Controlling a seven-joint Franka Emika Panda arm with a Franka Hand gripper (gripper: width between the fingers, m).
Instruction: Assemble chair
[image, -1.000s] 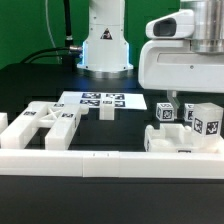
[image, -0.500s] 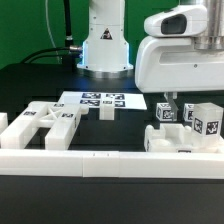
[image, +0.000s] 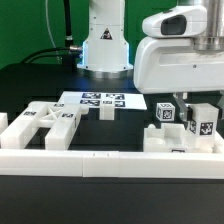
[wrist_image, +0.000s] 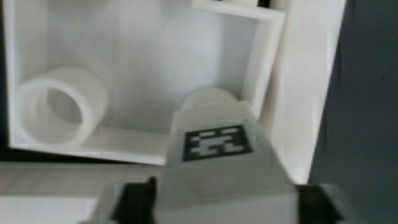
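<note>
My gripper (wrist_image: 217, 196) is about to close on a tagged leg (wrist_image: 217, 140). In the wrist view its fingers stand open on the leg's two sides, not yet pressing it. In the exterior view two tagged cube ends (image: 167, 113) show under the arm, and I cannot tell which one is between the fingers. Below them a boxy white part (image: 172, 142) sits on the black table (image: 30, 85), close to the border rail (image: 90, 160). The cut-out frame (image: 45, 124) lies well apart from it.

I judge the step is turning the leg into the boxy part's corner. I'd keep the leg upright, turn it in its socket, then let go. The plastic looks smooth, hard and square-edged, so a tilted entry could jam or slip.
</note>
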